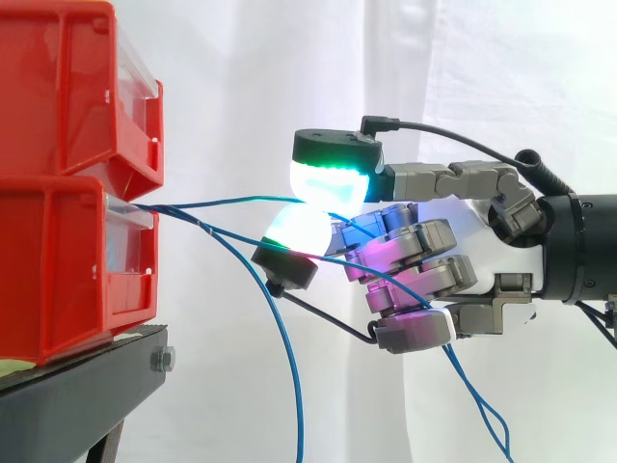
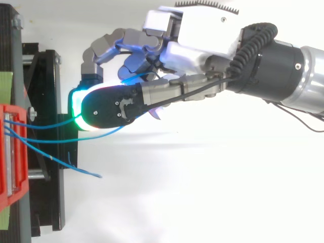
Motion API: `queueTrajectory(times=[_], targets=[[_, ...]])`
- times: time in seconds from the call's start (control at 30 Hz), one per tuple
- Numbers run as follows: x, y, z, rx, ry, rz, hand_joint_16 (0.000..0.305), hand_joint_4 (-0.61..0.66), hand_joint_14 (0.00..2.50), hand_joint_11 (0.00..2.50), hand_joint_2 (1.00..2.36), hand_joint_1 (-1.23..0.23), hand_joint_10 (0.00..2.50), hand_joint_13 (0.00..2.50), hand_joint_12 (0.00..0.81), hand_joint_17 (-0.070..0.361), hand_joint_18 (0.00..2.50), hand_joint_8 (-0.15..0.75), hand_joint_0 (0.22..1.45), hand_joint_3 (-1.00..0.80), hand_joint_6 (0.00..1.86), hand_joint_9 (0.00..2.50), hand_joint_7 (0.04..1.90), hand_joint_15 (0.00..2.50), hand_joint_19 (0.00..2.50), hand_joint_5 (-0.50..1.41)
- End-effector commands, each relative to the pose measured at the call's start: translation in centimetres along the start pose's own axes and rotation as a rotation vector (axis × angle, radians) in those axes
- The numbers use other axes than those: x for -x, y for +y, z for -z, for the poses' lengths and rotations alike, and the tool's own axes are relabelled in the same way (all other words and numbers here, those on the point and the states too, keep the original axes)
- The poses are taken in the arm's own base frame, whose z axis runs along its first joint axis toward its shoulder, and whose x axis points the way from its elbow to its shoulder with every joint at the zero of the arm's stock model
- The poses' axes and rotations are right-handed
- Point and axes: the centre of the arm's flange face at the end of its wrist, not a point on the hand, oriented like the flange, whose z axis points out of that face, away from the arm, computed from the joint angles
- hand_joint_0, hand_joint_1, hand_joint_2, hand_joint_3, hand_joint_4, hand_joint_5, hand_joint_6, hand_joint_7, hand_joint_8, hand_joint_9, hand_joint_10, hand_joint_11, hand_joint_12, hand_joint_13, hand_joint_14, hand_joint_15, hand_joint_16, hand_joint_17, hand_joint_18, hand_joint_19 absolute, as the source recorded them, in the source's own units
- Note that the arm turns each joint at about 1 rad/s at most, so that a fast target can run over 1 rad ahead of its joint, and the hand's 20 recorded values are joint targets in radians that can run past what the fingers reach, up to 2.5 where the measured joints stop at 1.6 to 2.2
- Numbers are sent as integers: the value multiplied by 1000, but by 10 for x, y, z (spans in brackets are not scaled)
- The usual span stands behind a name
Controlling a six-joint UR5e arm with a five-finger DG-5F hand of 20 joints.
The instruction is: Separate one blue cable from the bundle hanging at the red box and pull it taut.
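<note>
Side view shows the hand [image 1: 482, 253] held level, pads [image 1: 328, 183] pinching one blue cable [image 1: 222, 202] near the red box [image 1: 67, 260].

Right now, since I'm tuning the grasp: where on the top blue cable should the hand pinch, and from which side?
Pinch the top cable on its level span just out from the red bin, where it runs clear above the drooping cables. Come from the side away from the bin, with one pad above and one below, much as the hand pinches it now.
</note>
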Motion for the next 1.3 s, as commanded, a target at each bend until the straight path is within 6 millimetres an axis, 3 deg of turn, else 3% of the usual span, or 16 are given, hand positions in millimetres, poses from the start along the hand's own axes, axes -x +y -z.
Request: queueTrajectory(times=[0.0, 1.27], targets=[[0, 0, 0, -2, 0, 0, 52, 13, 1896, 1343, 1010, -740, 1752, 1251, 385, 117, 1383, 356, 677, 137, 891, 990, 1095, 1359, 1054, -170], [0, 0, 0, -2, 3, 0, 51, 13, 1850, 1378, 1012, -737, 1745, 1268, 382, 114, 1401, 345, 677, 126, 888, 1006, 1091, 1407, 1068, -172]])
